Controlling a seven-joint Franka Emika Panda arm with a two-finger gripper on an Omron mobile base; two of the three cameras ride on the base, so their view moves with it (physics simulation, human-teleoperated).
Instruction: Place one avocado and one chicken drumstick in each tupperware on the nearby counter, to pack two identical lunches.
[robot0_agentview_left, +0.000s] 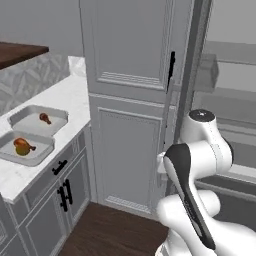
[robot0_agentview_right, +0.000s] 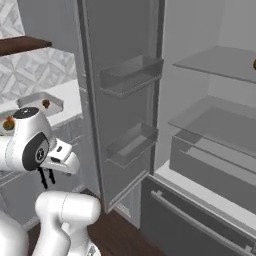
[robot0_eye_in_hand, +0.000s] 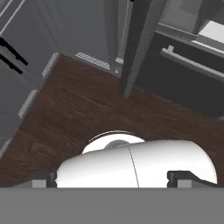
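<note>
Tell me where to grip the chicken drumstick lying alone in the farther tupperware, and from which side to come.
Grip the chicken drumstick across its thick rounded end, not the thin bone end, which looks too slim to hold. Come straight down from above: it lies flat on the floor of the farther tupperware, whose raised rim would likely block a sideways approach.

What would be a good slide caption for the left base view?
Two tupperware trays on the counter: the nearer holds avocado and drumstick, the farther only a drumstick.
</note>
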